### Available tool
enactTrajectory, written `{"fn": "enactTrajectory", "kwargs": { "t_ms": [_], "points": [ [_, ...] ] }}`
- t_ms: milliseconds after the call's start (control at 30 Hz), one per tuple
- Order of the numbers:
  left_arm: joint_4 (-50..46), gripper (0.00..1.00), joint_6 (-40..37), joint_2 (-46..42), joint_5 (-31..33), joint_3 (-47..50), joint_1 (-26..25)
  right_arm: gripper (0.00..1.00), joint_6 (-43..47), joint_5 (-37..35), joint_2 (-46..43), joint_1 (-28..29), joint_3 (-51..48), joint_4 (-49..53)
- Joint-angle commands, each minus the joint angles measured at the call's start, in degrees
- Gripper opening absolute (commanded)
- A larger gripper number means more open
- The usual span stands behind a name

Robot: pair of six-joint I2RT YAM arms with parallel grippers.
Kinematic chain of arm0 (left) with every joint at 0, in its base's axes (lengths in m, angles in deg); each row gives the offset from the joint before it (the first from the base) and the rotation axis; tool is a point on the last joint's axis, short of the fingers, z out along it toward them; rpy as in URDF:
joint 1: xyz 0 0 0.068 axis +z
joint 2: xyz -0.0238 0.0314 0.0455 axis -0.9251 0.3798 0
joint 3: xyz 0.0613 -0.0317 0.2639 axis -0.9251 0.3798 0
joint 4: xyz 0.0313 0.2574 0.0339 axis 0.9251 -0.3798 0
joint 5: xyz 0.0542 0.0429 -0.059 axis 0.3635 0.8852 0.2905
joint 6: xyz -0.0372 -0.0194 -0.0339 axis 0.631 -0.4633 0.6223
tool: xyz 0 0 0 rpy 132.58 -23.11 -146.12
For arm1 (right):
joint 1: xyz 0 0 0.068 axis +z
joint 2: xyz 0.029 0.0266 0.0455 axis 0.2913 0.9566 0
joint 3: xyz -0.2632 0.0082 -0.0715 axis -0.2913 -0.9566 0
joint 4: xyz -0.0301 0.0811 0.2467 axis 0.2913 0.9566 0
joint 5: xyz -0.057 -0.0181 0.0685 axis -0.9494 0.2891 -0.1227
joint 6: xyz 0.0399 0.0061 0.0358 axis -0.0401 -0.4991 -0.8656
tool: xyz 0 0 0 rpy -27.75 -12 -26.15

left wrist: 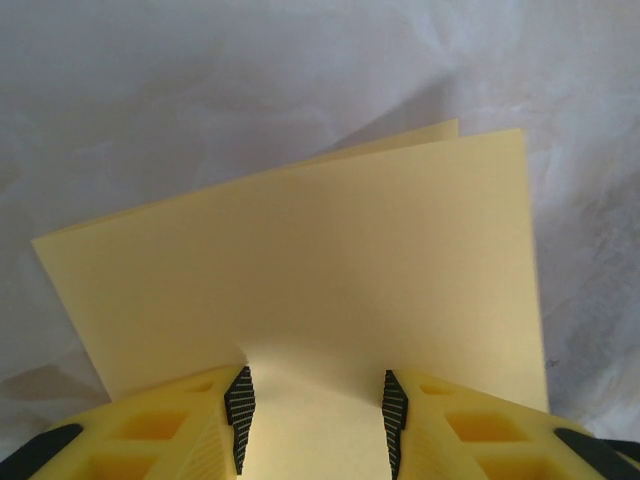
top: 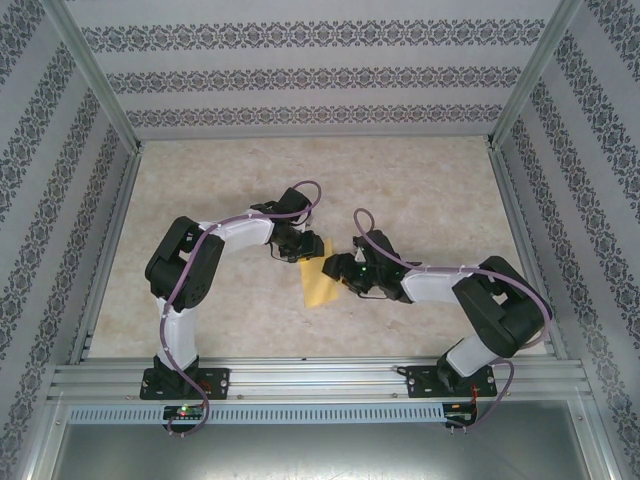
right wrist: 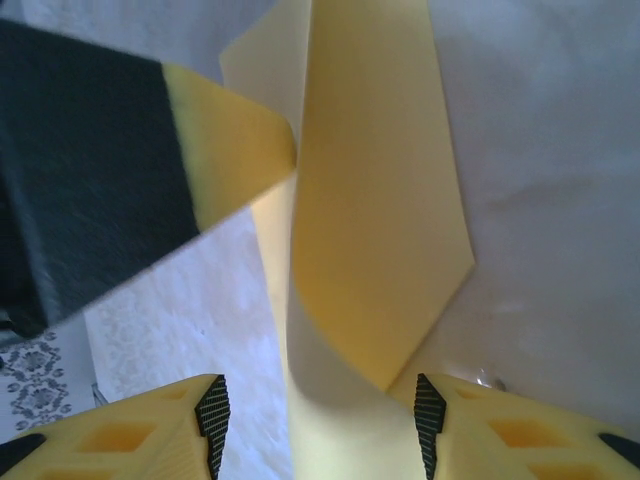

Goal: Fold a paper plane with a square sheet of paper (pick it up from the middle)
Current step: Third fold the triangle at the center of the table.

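Observation:
The square sheet of paper (top: 322,282) is plain yellow and lies folded over on the table between my two grippers. In the left wrist view the sheet (left wrist: 300,260) shows two layers, the upper edge slightly offset. My left gripper (left wrist: 315,412) is open, its pads (left wrist: 240,405) resting on the sheet's far part, which bulges up between them. My right gripper (right wrist: 320,418) is open around the sheet (right wrist: 370,220), whose flap curls up between the jaws. A left finger (right wrist: 225,150) touches that flap. From above, the left gripper (top: 300,248) and right gripper (top: 345,275) flank the sheet. A paper plane is out of view.
The table (top: 200,190) is pale and marbled, with patterned walls on three sides and a metal rail (top: 320,378) along the near edge. Both arms bend inward towards the middle. Bare table lies behind and to both sides.

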Motion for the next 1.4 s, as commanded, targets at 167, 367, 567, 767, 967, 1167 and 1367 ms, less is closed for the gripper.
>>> {"fn": "enactTrajectory", "kwargs": {
  "t_ms": [167, 367, 567, 767, 967, 1167, 1367],
  "points": [
    [-2.68, 0.43, -1.20, -0.24, -0.12, 1.97, 0.31, 0.56, 2.39, 6.56, 5.13, -2.65, 4.62, -3.95],
    [-2.53, 0.43, -1.12, -0.90, -0.19, 2.25, 0.28, 0.54, 1.82, 5.06, 4.75, -2.77, 3.17, -2.94],
    [-2.00, 0.45, -2.33, -3.04, -1.28, 3.36, 0.31, 0.46, 1.06, 5.53, 5.50, -2.39, 2.26, -2.31],
    [-2.78, 0.46, -2.67, -4.53, -2.55, 3.60, 0.31, 0.41, 1.21, 4.63, 6.36, -1.23, 1.98, -2.65],
    [-3.51, 0.47, -2.82, -6.58, -2.15, 4.14, 0.31, 0.42, 1.23, 3.64, 7.07, 0.21, 2.64, -2.24],
    [-4.46, 0.49, -3.57, -7.65, -2.41, 3.20, 0.29, 0.41, 0.20, 1.42, 8.50, 1.93, 3.03, -2.78],
    [-5.83, 0.51, -3.49, -10.41, -1.05, 2.22, 0.31, 0.41, -2.59, -1.40, 8.82, 2.73, 1.83, -4.63]
  ]
}}
